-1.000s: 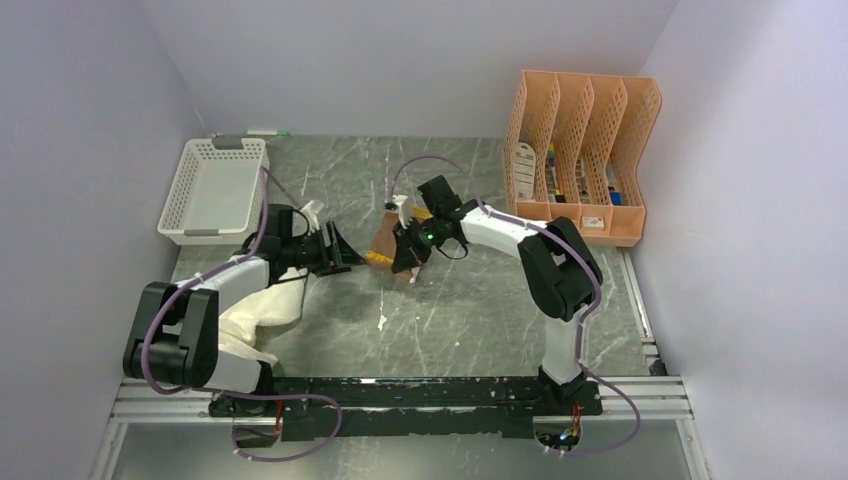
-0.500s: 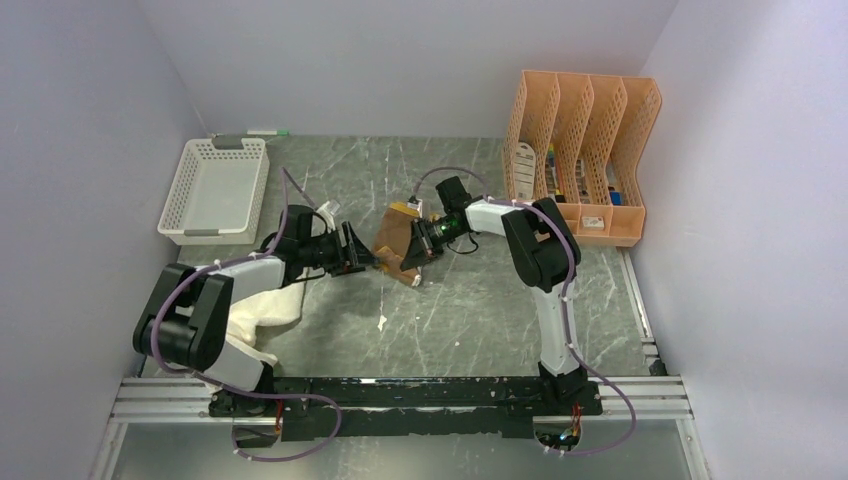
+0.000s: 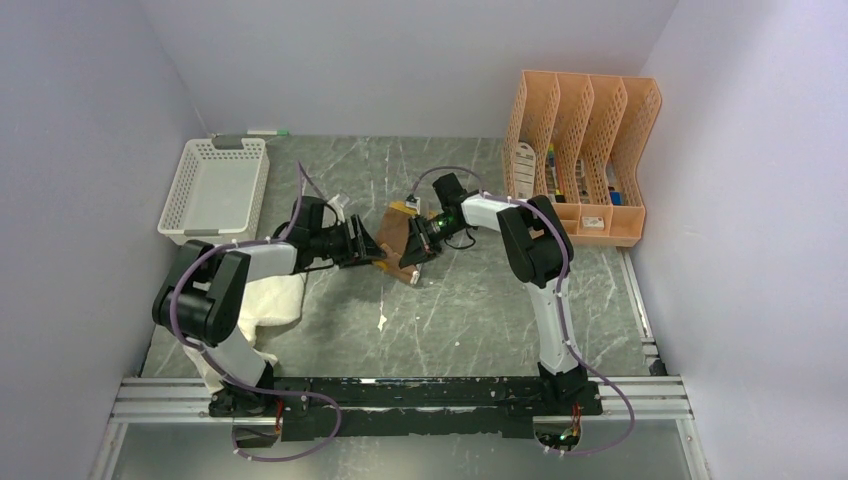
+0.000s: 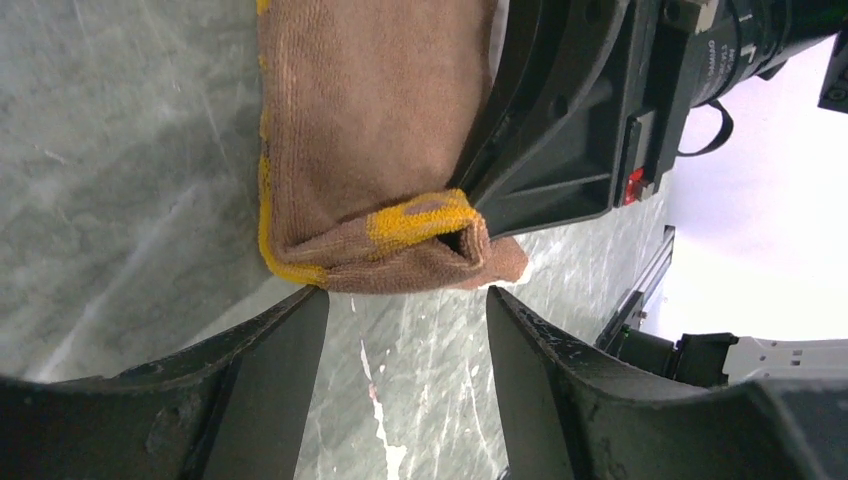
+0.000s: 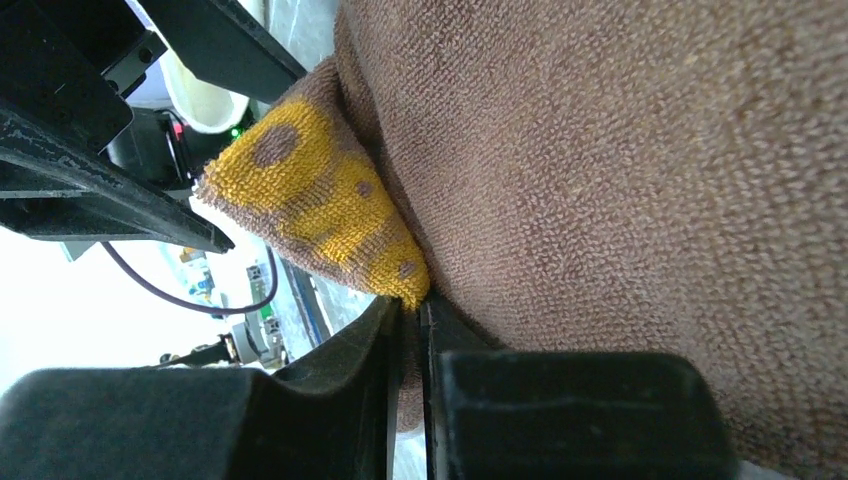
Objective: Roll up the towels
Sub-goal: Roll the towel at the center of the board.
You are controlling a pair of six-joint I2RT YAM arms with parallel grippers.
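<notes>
The mustard-yellow and brown towel [image 3: 393, 238] lies partly rolled at the middle of the table. In the left wrist view, the towel [image 4: 370, 130] has a folded end with a yellow patch pointing at me. My right gripper [image 3: 419, 246] is shut on the right side of the towel [image 5: 620, 170], and brown cloth shows pinched between its nearly closed jaws [image 5: 412, 305]. My left gripper [image 3: 368, 250] stands open with its fingertips at the roll's near end [image 4: 407, 295], one on each side, nothing gripped. The cream-white towel [image 3: 262, 306] lies crumpled under my left arm.
A white plastic basket [image 3: 213, 190] stands at the back left. An orange file rack [image 3: 580, 150] with papers stands at the back right. A white streak [image 3: 382, 322] marks the marble-patterned table in front of the brown towel.
My left arm has reached rightward until its open fingers meet the brown towel. My right gripper has shifted back and down with the towel, which now lies lower and more folded.
</notes>
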